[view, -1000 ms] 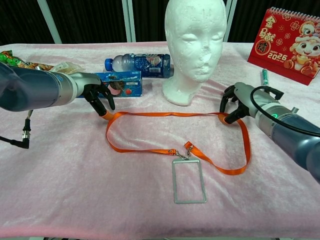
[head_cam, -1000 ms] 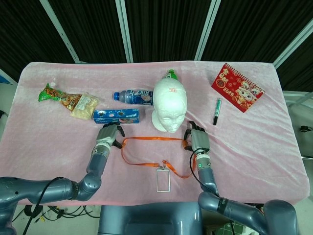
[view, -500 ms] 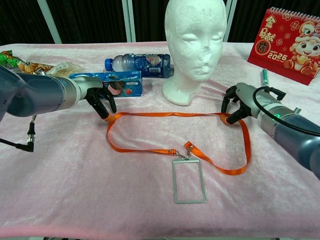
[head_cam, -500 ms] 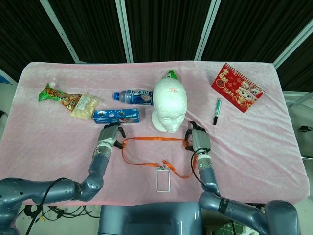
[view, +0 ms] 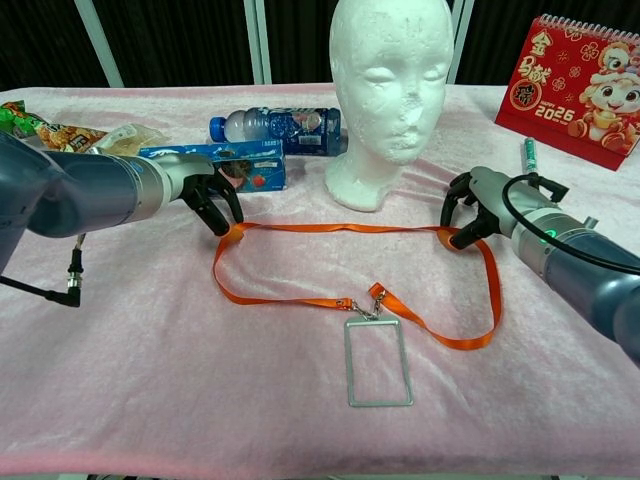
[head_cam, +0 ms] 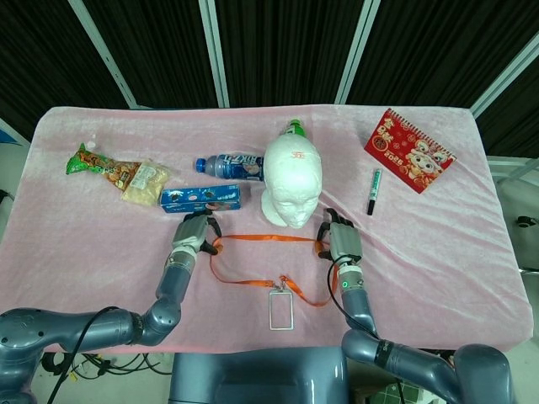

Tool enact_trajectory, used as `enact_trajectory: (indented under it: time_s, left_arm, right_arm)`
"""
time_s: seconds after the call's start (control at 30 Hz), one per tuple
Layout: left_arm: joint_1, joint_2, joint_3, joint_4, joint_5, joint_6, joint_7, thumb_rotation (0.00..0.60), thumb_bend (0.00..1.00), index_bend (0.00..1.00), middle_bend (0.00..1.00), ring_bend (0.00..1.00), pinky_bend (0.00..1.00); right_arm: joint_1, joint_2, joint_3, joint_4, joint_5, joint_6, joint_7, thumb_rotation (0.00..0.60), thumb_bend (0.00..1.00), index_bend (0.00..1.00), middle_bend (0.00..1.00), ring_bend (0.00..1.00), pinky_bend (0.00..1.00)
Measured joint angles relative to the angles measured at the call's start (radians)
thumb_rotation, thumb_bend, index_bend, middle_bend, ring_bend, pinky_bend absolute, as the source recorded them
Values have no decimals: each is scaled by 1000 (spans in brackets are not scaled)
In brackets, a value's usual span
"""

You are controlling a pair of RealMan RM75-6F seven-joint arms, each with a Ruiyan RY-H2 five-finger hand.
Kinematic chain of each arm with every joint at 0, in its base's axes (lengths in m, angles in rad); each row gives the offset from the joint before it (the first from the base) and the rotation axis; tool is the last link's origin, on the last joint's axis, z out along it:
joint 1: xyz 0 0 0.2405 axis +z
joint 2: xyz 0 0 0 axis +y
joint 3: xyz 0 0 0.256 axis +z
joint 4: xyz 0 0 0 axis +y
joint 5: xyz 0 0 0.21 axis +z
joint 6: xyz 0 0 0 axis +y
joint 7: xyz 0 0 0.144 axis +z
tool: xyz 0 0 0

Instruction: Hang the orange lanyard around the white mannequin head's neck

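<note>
— So, our left hand has its fingertips down on the orange lanyard at its left bend, and our right hand pinches the right bend; whether the left truly grips, we cannot tell.

— Then we should firm both pinches and lift evenly, keeping the loop wide. The strap lies flat just before the white mannequin head, badge holder trailing near us.

— The blue box and bottle sit close behind our left hand; the head's crown is the tall hurdle.

Pink-clothed table under lanyard, mannequin head
</note>
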Motion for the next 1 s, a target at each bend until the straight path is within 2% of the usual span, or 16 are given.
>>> enact_trajectory:
  time_s: [0.43, 1.0]
  left_arm:
    - [-5, -10, 30, 1, 5, 31, 57, 600, 356, 505, 123, 0, 0]
    - [0, -16, 45, 13, 6, 52, 99, 600, 380, 522, 131, 0, 0]
  right_arm:
    - [-4, 3, 0, -6, -3, 3, -1, 600, 440, 673, 109, 185, 179]
    - [-5, -2, -1, 1, 2, -2, -4, 600, 442, 674, 108, 185, 178]
